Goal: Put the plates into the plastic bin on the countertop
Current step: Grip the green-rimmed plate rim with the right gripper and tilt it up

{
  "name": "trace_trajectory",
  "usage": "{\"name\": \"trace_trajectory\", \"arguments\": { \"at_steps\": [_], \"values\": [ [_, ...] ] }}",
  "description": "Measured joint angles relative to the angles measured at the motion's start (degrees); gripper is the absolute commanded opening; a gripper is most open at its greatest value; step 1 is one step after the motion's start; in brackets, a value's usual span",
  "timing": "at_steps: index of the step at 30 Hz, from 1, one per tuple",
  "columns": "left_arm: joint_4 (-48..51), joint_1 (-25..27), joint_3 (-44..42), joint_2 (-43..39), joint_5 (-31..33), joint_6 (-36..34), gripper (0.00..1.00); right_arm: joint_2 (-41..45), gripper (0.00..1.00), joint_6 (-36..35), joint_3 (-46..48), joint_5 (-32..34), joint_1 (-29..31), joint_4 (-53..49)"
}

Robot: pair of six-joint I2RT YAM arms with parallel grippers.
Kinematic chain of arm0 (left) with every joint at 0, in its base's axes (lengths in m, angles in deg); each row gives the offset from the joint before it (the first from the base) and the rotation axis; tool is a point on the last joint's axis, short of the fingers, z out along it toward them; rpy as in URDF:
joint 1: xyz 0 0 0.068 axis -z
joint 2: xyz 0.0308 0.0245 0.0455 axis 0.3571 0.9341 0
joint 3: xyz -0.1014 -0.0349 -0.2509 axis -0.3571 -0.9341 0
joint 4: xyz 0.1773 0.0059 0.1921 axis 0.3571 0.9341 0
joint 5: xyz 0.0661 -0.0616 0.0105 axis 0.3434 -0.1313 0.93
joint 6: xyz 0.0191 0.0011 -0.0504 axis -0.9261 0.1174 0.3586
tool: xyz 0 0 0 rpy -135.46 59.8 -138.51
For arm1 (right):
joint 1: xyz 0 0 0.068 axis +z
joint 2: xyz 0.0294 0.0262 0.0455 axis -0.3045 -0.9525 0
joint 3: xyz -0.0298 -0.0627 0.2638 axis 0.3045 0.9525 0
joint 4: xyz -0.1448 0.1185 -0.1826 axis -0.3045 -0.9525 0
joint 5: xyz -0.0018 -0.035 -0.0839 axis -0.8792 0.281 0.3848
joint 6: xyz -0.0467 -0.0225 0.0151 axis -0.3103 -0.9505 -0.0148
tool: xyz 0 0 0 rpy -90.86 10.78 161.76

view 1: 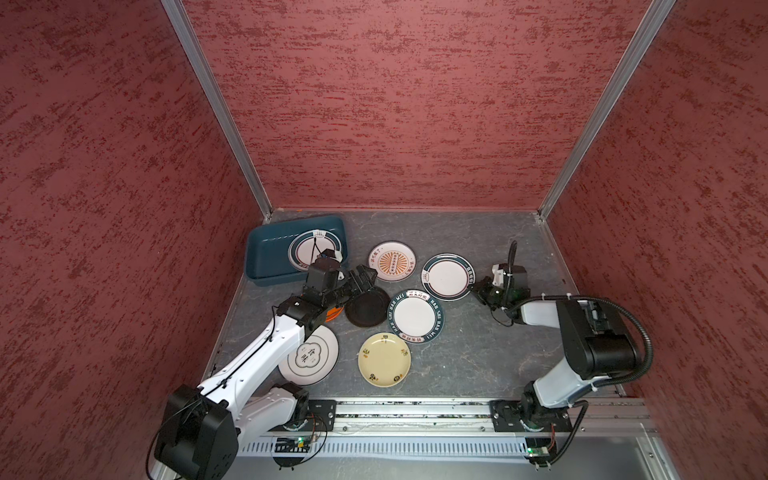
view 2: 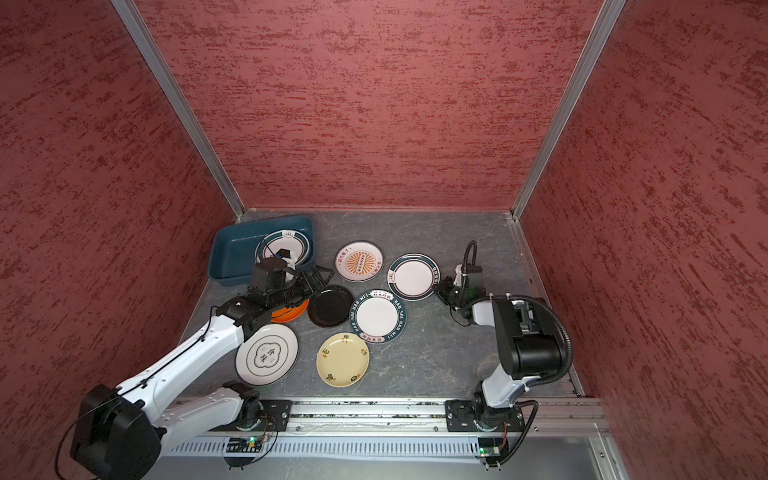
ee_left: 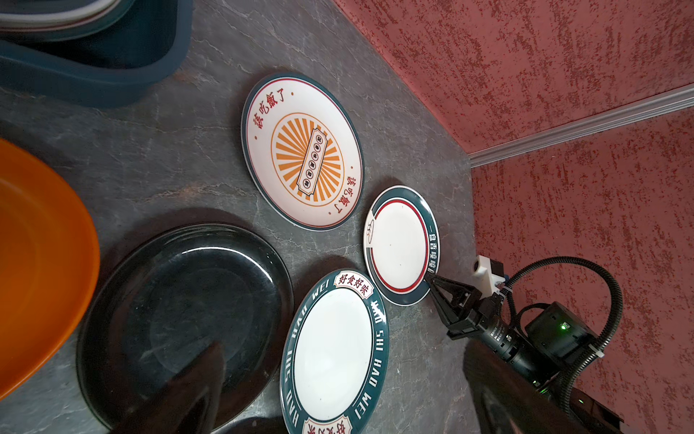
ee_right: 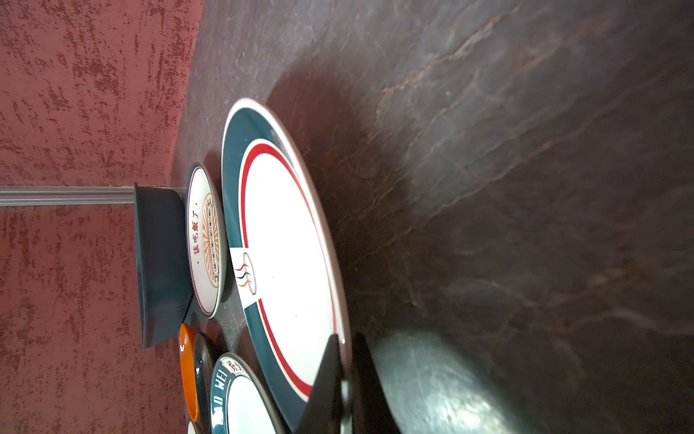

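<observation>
My right gripper (view 1: 472, 286) (ee_right: 345, 338) is shut on the near rim of a white plate with a teal rim and red ring (view 1: 446, 276) (ee_right: 285, 248) at the right of the countertop (view 1: 478, 357). My left gripper (view 1: 363, 277) (ee_left: 343, 349) hangs open and empty over the far edge of a black plate (view 1: 368, 311) (ee_left: 187, 300). The teal plastic bin (view 1: 266, 253) (view 2: 232, 253) stands at the back left with one teal-rimmed plate (view 1: 307, 249) in it. A sunburst plate (view 1: 392, 261), a "HAO WEI" plate (view 1: 415, 316), a cream-yellow plate (view 1: 384, 359) and a white plate (view 1: 311, 355) lie loose.
An orange plate (view 2: 289, 313) (ee_left: 37, 263) lies mostly under my left arm, beside the black plate. Red textured walls (view 1: 395, 104) close in the back and both sides. The arms' mounting rail (view 1: 415, 411) runs along the front edge.
</observation>
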Motion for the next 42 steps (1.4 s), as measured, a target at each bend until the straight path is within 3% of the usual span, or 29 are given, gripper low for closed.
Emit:
{"name": "trace_trajectory", "arguments": {
  "at_steps": [11, 32, 42],
  "values": [
    [-0.02, 0.0, 0.0, 0.02, -0.04, 0.0, 0.99, 9.27, 0.0, 0.87, 3.8, 2.64, -0.66, -4.13],
    [-1.66, 0.46, -1.18, 0.98, -1.79, 0.07, 0.99, 40.04, 0.0, 9.64, 9.44, 2.8, -0.7, -7.28],
    [-9.79, 4.98, -2.36, 4.28, -3.26, 0.26, 0.99, 38.12, 0.0, 16.35, 11.82, -1.01, -0.7, -3.58]
  ]
}}
